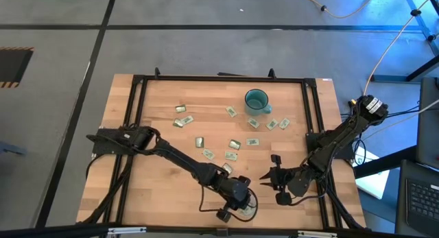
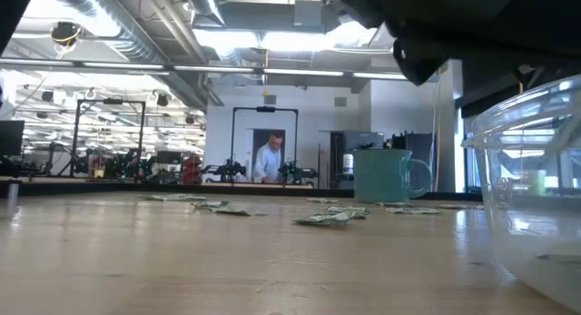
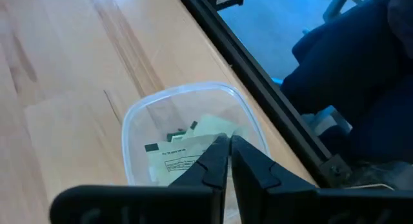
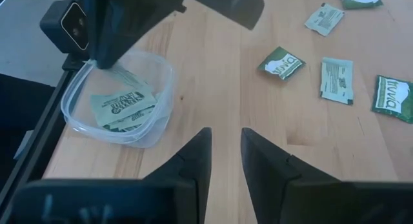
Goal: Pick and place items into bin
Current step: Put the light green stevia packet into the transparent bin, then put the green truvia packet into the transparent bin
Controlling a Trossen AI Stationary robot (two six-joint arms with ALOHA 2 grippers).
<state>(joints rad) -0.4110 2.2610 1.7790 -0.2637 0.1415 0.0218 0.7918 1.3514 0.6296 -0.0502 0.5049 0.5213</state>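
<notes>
My left claw (image 3: 229, 161) hangs over the clear bin (image 3: 193, 130) at the near edge of the worktop (image 1: 164, 190).

Its two fingers (image 3: 213, 162) are almost pressed together, with just a thin gap, and I see a packet pinched between them. A few green and white packets (image 4: 122, 108) lie inside the bin. My right claw (image 4: 224, 153) waits just to the right of the bin, spread a bit and holding nothing. More packets (image 1: 233, 143) lie scattered in the middle of the worktop, near the teal mug (image 1: 256, 101) at the far side.
</notes>
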